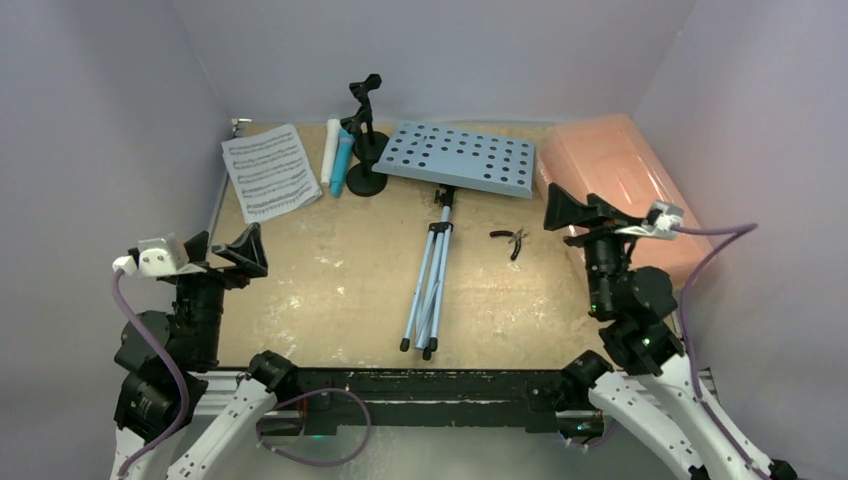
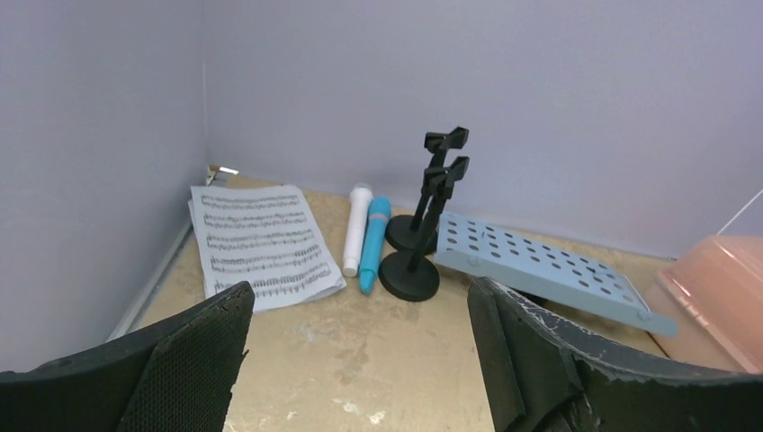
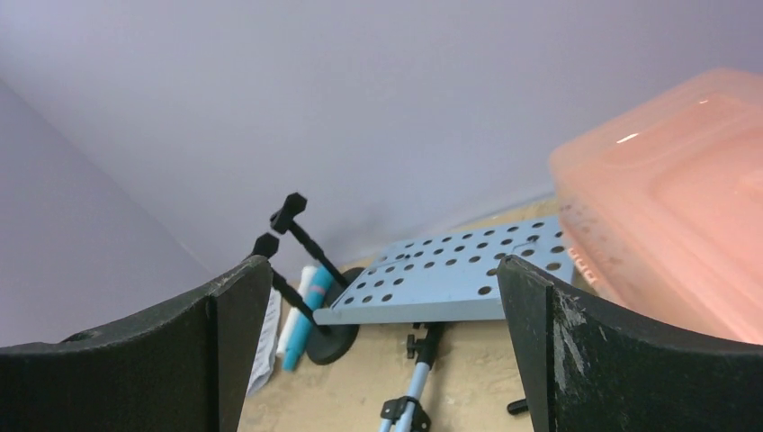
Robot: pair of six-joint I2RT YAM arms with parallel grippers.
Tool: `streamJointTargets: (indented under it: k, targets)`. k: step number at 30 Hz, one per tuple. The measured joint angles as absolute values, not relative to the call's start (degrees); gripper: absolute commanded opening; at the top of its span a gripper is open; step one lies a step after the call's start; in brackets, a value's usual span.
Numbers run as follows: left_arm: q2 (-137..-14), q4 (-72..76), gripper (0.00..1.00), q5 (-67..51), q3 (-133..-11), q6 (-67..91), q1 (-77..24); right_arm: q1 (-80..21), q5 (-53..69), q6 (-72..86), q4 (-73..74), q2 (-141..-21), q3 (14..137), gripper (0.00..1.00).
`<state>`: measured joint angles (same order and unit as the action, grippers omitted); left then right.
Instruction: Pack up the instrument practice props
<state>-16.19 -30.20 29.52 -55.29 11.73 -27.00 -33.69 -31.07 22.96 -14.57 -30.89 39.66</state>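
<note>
**Props all out, nothing in hand**

Nothing was packed yet, as far as I could judge. In the overhead view the sheet music [image 1: 270,172] lay flat at the upper left of the worktop [image 1: 330,290]. The white microphone [image 1: 330,150] and blue microphone [image 1: 342,165] lay side by side just right of it. The two mic holders [image 1: 366,180] stood upright on their round bases beside the blue one, one behind the other.

The music rack [image 1: 462,158] lay down at upper centre. Its perforated desk was just beside the pink box [image 1: 620,175], and its folded tripod legs [image 1: 428,290] pointed down the frame. The pliers [image 1: 514,241] lay apart, right of the legs. The box had its lid on.

The left gripper [image 1: 225,250] hovered at lower left and the right gripper [image 1: 585,213] at right, in front of the box. Each had its fingers spread wide with nothing between them. I reckoned they were held high and back to keep the whole layout in sight before the first pick.
</note>
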Motion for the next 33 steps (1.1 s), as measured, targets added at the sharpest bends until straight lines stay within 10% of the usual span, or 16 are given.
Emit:
streamJointTargets:
  k: [13, 33]
  targets:
    - [-3.88, -16.75, 0.91, 32.05, -43.22, 5.39, -27.0, -33.69, -41.47, 15.4, 4.01, -19.18, 45.15, 0.98]
    - [-0.62, -11.55, 0.99, 32.27, -36.67, 1.83, -24.91, -33.69, -46.98, 3.66, -5.74, -9.37, 34.0, 0.98]
